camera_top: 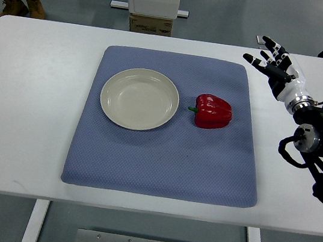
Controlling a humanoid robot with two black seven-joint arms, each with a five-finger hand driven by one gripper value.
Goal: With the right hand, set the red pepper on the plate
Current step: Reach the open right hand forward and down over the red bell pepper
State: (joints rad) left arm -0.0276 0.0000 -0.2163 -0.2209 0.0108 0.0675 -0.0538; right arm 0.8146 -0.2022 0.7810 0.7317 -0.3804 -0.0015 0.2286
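- So, from the top view, I have the red bell pepper (214, 112) lying on its side on the blue mat (161, 163), its green stem pointing toward the plate (140, 99). It sits just beside the plate's right rim, apart from it, not touching.
- I read that layout as a setup for a short carry: the pepper lies between the plate and my working arm, so the move would be a brief sweep leftward.
- The cream plate is bare and lies flat on the left half of the mat; the mat likely keeps both things from sliding on the white counter (24, 106).
- My right hand (275, 62) hangs over the counter's far right corner, off the mat and well apart from the pepper. Its fingers are spread and loose, with nothing between them and touching nothing that I can see.
- The right arm comes in from the right edge with its dark cabling trailing near the counter's edge; I judge the reach has not begun in earnest.
- My left hand does not show anywhere in this view.
- Beyond the counter I can make out a cardboard box (151, 24) against a white stand, and a person's shoes (21, 7) at the upper left; neither bears on the job.
- The pepper's glossy, rounded skin may slip, so I would want the fingers well around its body before lifting.
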